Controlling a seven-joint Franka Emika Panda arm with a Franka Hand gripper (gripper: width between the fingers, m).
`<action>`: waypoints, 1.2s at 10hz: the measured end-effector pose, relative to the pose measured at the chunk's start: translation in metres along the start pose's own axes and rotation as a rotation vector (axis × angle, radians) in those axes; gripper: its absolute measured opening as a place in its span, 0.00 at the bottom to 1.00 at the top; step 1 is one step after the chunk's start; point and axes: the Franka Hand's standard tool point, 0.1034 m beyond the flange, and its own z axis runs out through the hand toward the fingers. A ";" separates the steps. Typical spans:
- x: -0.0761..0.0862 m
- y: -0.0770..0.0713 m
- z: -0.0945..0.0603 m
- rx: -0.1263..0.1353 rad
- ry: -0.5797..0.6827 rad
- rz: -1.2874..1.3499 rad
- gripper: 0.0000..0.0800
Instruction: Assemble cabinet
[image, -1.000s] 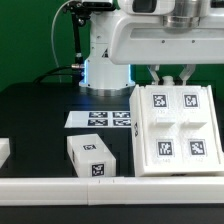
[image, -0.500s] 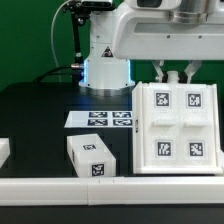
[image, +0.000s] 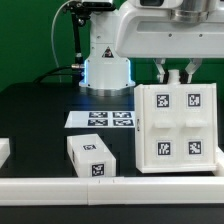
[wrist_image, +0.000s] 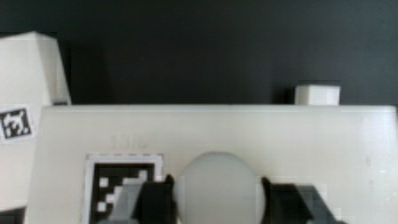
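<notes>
Item: cabinet (image: 179, 126), a large white box-shaped frame on the exterior view's right of the black table (image: 40, 115). It stands raised on edge, close to the table's white front rim. The broad face turned to the camera is divided into two door panels, each bearing two black-and-white square tags. Holder: gripper (image: 173, 77), reaching down from the white arm directly above. Its two fingers are drawn in narrow and clamped on the small round knob on the cabinet's top, about midway along it. The wrist view shows the same top wall of the cabinet (wrist_image: 231, 130) filling the lower half of the frame, with one tag partly visible on it. Other contents: marker board (image: 100, 118), flat on the table just to the exterior view's left of the cabinet, in front of the robot's base (image: 105, 68). A small white block (image: 92, 157) with tags on its top and front lies near the front rim, apart from the cabinet. A further white part (image: 4, 151) is cut off at the exterior view's left edge. Background: green backdrop (image: 30, 35).
</notes>
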 end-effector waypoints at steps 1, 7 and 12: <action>0.007 0.002 -0.002 -0.003 0.005 0.003 0.27; 0.041 0.006 -0.008 -0.025 0.049 0.004 0.27; 0.049 0.000 -0.011 -0.027 0.135 -0.010 0.27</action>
